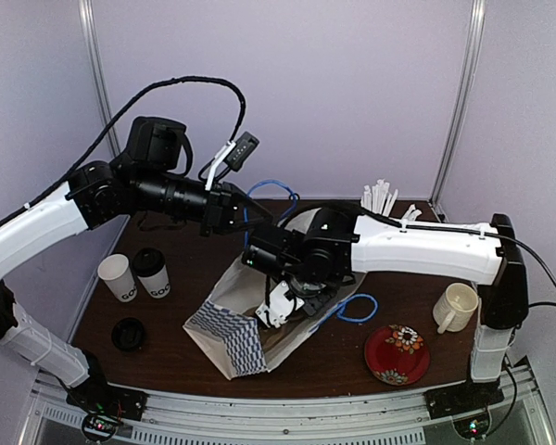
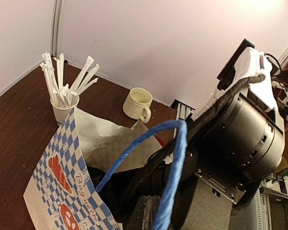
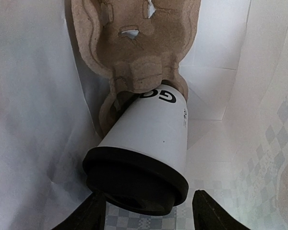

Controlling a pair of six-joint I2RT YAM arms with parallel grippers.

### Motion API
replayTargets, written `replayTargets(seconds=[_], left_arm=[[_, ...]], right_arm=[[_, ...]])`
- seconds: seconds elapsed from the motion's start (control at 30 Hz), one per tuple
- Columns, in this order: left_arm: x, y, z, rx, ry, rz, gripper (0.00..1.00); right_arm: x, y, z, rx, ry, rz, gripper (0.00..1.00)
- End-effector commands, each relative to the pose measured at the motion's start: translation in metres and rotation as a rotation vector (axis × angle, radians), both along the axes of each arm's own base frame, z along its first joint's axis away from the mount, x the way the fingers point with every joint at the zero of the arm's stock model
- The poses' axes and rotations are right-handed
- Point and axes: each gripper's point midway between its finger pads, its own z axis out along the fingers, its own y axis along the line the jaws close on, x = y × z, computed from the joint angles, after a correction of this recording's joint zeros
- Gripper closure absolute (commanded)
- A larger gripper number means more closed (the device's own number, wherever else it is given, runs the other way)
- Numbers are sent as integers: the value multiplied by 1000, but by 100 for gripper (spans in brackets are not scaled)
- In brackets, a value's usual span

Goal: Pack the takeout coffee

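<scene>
Two fingers (image 3: 93,213) of the right gripper (image 3: 149,218) stand apart inside the paper bag (image 3: 33,120), one on each side of a black lid (image 3: 134,179), clamping nothing. That lid caps a white takeout cup (image 3: 151,129) just ahead of the jaws. The cup lies tilted, lid toward the gripper, with its base tucked against a brown pulp carrier (image 3: 134,48) that sits deeper in, toward the bag's bottom. Beyond the bag's mouth, behind the right wrist, the left gripper (image 1: 230,215) is closed on a blue handle (image 2: 175,167) and holds it raised. Well off to the left of that gripper, outside the bag, a lidded cup (image 1: 153,273) and a bare cup (image 1: 119,276) stand upright just beside each other on the table (image 1: 334,366). A loose lid (image 1: 128,334) lies near them, toward the table's front edge.
</scene>
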Motion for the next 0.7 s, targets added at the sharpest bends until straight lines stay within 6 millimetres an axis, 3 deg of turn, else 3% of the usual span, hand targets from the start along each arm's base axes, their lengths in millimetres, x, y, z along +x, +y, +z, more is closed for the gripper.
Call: replayTargets(seconds=[0.0, 0.2, 0.37, 0.53, 0.67], left_arm=[[-21, -4, 0, -1, 13, -91, 100], [-19, -2, 0, 8, 1, -77, 100], [-20, -2, -1, 12, 0, -78, 100], [-18, 0, -3, 19, -7, -71, 100], [-17, 0, -5, 26, -14, -68, 100]], right_arm=[[27, -6, -10, -28, -28, -20, 35], [31, -13, -25, -78, 3, 2, 31], [36, -16, -35, -91, 11, -10, 11], [43, -14, -36, -63, 10, -44, 14], [44, -15, -32, -51, 17, -66, 26]])
